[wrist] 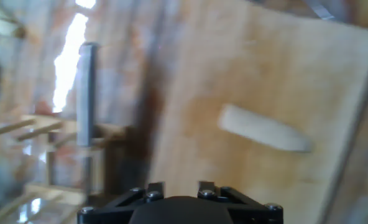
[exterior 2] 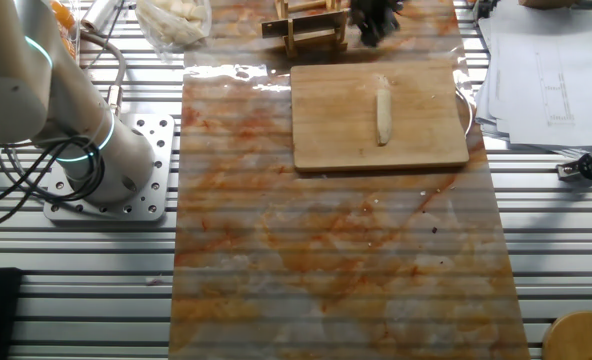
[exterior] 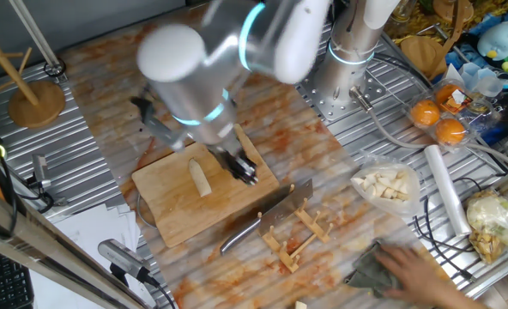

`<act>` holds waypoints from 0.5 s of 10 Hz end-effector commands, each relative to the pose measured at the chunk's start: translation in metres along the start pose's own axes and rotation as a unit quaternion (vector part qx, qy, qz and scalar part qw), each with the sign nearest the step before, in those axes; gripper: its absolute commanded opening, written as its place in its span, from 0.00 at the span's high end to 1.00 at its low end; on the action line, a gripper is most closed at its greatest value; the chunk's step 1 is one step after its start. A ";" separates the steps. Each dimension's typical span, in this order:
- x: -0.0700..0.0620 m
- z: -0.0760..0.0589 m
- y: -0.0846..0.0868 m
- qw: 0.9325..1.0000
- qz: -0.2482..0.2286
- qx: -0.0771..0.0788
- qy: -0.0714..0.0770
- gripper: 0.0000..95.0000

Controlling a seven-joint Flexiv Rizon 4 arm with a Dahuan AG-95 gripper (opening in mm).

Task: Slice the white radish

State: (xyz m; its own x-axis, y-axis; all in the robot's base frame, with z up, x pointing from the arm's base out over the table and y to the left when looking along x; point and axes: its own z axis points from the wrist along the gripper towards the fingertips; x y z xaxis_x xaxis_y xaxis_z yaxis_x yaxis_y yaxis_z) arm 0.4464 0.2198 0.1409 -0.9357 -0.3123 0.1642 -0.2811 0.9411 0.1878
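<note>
White radish (exterior: 201,178) is lying on the wooden cutting board (exterior: 177,215), already cut flat at one end. The tool (exterior: 244,170) hovers just beside it, holding nothing; can't tell how open it is. The knife (exterior: 258,225) sits in its wooden rack (exterior: 299,230), so I'd guess grabbing the handle comes next.
</note>
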 end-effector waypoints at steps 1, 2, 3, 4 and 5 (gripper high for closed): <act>0.004 0.018 0.018 1.000 0.012 -0.003 0.000 0.60; 0.007 0.023 0.023 1.000 0.019 -0.004 0.000 0.60; 0.008 0.027 0.028 1.000 0.024 -0.005 0.000 0.60; 0.010 0.033 0.035 1.000 0.029 -0.006 -0.001 0.60; 0.011 0.036 0.040 0.999 0.032 -0.006 -0.001 0.60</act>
State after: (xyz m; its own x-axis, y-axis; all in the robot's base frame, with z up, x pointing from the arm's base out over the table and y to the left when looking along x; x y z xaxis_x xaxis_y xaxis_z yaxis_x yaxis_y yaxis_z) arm 0.4148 0.2610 0.1147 -0.9532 -0.2479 0.1733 -0.2151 0.9584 0.1874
